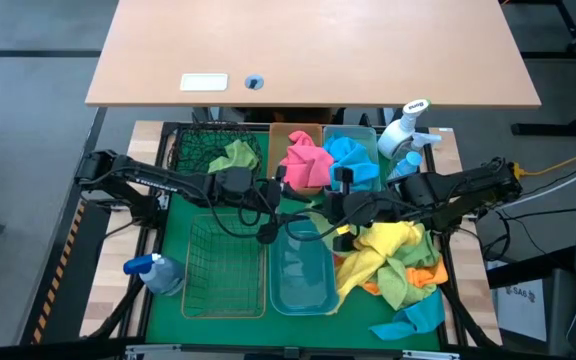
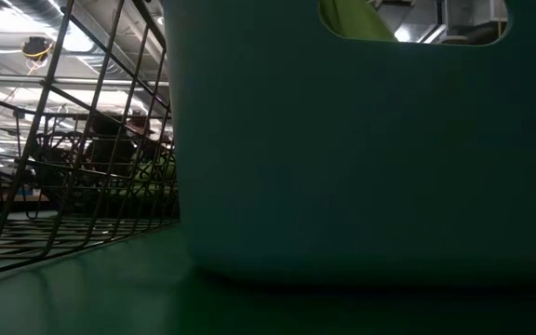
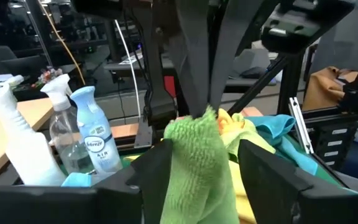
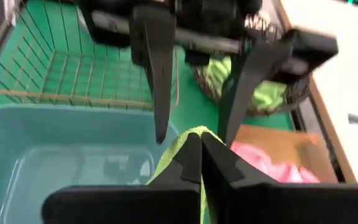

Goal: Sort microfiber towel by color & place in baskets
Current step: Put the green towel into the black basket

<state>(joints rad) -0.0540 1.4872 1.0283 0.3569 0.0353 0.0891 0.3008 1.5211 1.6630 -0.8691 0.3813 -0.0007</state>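
1. A green towel (image 4: 188,149) is pinched in the clenched jaws of the right gripper (image 4: 201,152) above the pale blue bin (image 1: 301,268), mid-tabletop; a handover appears to be in hand.
2. The left gripper (image 3: 207,165) is held with jaws spread to either side of the hanging towel, not yet closed on it; a firm bite on the cloth should be taken before the right jaws are released.
3. Farther off, the dark green mesh basket (image 1: 200,152) already holds a green towel and is judged the destination; the pink towel (image 1: 306,160) and spray bottles (image 1: 406,135) should be cleared.
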